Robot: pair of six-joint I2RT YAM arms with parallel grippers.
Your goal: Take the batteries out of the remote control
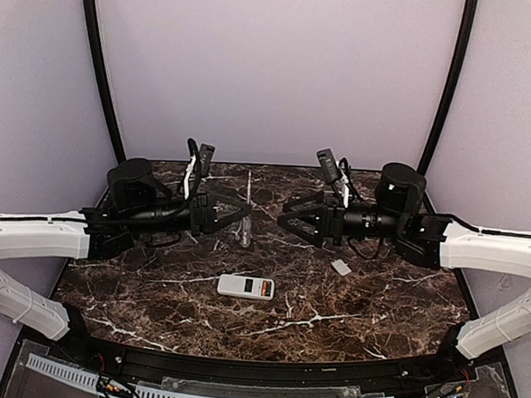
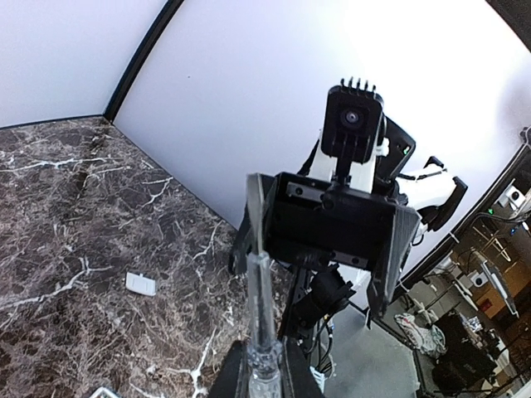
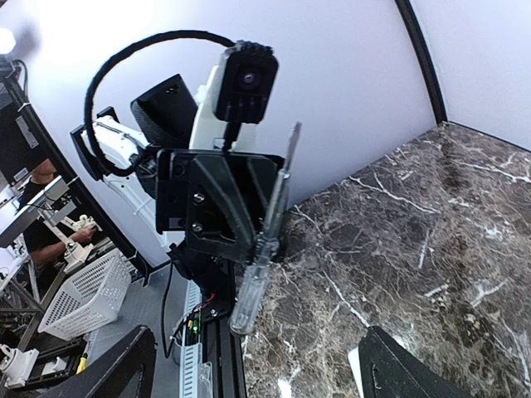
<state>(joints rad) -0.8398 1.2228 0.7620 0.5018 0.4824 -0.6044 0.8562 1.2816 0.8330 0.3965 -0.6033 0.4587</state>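
The white remote control (image 1: 245, 287) lies flat on the marble near the front centre. A small red and dark patch at its right end looks like the batteries (image 1: 264, 290), too small to make out. My left gripper (image 1: 243, 217) hovers behind the remote, shut on a clear-handled screwdriver (image 1: 245, 232) that stands upright. In the left wrist view the screwdriver (image 2: 259, 298) rises from between my fingers (image 2: 226, 375). My right gripper (image 1: 284, 218) faces it from the right, open and empty, its fingers (image 3: 404, 371) spread wide in its own wrist view.
A small flat white cover plate (image 1: 341, 268) lies on the table right of the remote and shows again as the cover plate (image 2: 140, 284) in the left wrist view. Purple walls enclose the back and sides. The two grippers hang close together.
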